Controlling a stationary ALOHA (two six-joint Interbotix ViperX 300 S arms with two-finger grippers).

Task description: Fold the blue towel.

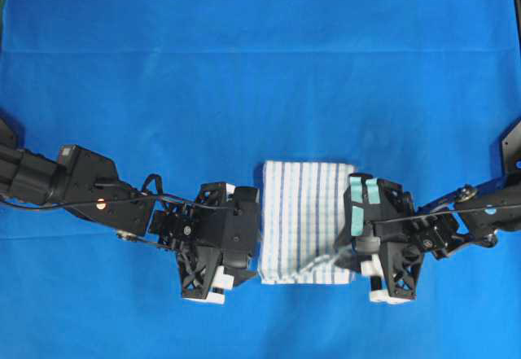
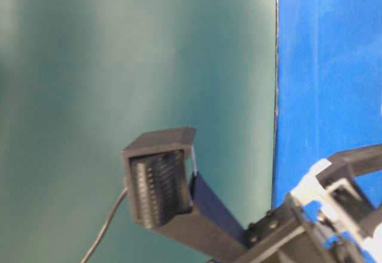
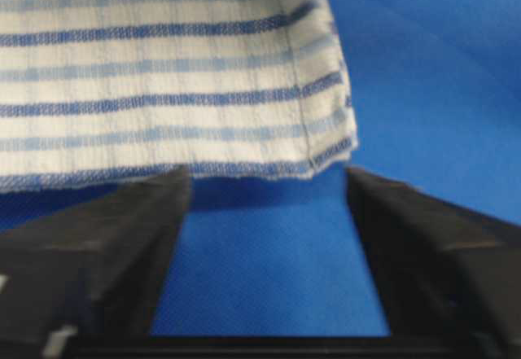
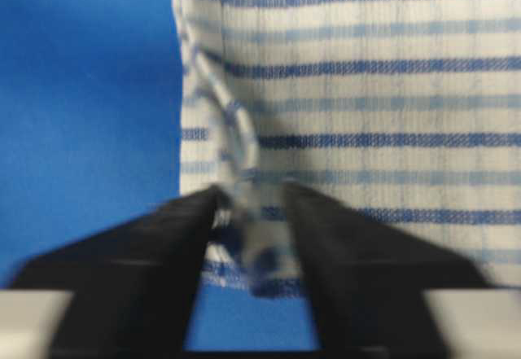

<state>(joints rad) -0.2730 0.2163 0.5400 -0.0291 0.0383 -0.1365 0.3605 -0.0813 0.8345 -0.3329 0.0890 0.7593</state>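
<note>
From where I sit at the controls, the small rectangular white woven towel with thin blue and pale teal stripes (image 1: 303,219) lies folded on the large plain bright-blue cloth covering the surface (image 1: 244,66), near the lower middle of the overhead view, squarely between my two arms. The black left gripper (image 1: 248,230) sits just beside the towel's left edge; its wrist camera shows the two dark fingers (image 3: 122,245) spread wide apart with only bare blue cloth between them, the towel's hemmed edge (image 3: 163,90) lying just beyond their tips, so that pincer is open and holds nothing. The black right gripper (image 1: 352,233) is at the towel's right edge, and in its wrist view the fingers (image 4: 163,253) stand narrowly apart around a blurred, raised bit of the towel's corner (image 4: 244,237) (too smeared for me to say whether it is pinched or loose).
</note>
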